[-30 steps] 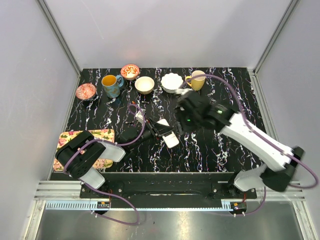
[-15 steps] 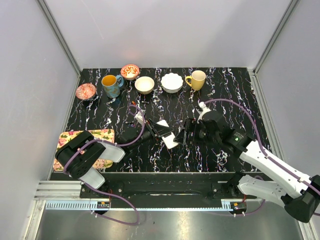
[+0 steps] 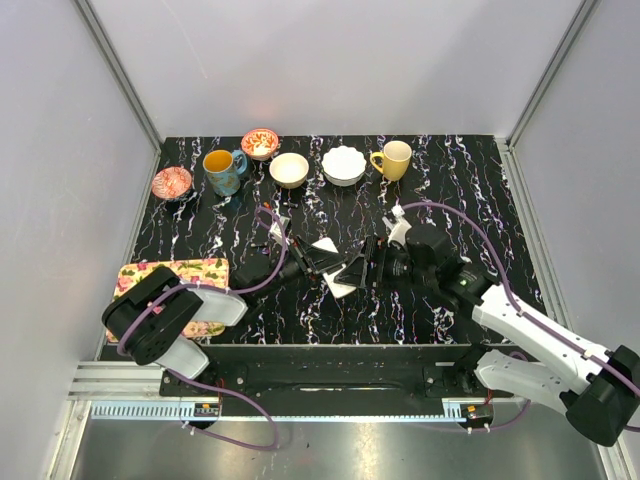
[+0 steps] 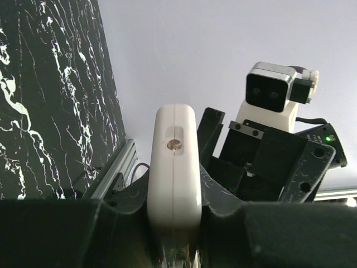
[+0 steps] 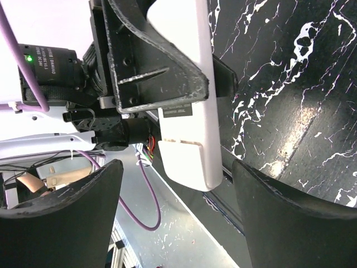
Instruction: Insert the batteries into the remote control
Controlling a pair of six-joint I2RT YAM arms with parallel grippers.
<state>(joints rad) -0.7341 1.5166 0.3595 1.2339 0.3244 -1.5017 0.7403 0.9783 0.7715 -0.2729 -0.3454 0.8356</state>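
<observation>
Left arm reaches over the black marbled table (image 3: 450,180), left gripper (image 3: 318,262) clamped on the remote control (image 3: 340,279) at mid-table. Right arm faces it, right gripper (image 3: 362,268) spread wide, straddling the remote's free end. Small dark label (image 5: 176,110) on the remote: print unreadable.

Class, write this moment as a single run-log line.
left gripper: shut on remote control | right gripper: open around remote control's end

White remote control (image 5: 185,131) in left gripper (image 5: 195,84)
</observation>
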